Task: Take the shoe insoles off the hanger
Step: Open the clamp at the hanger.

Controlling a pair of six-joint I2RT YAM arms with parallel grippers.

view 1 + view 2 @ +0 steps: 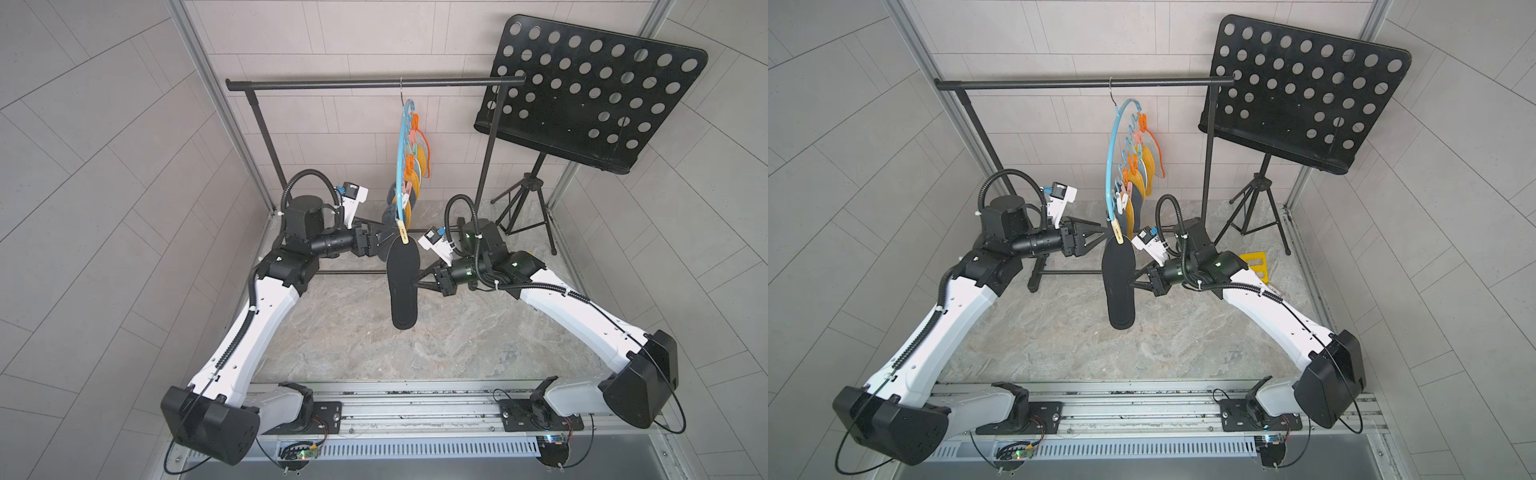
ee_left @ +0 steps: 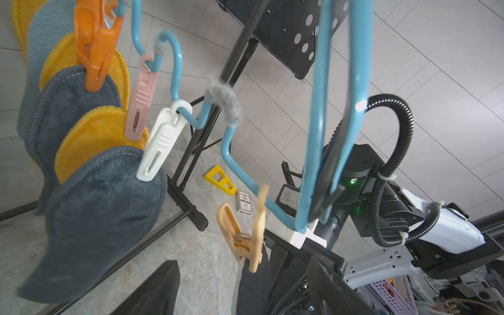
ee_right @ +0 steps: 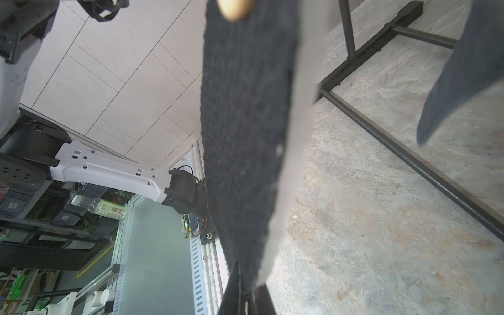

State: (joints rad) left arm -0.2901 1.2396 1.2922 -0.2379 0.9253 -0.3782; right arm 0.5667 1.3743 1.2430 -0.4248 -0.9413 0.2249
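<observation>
The light-blue hanger hangs by its hook from the black rack rod. Several shoe insoles hang from its clips: dark grey, orange-yellow and more behind. At the near end a beige clip holds a black insole. My right gripper is shut on this insole's side edge, about halfway down. My left gripper stands open at clip height, one finger on each side of the clip, touching neither.
The black garment rack has a foot and cross bar on the floor. A perforated music stand stands at the back right. A yellow plastic piece and a small card box lie on the marble floor.
</observation>
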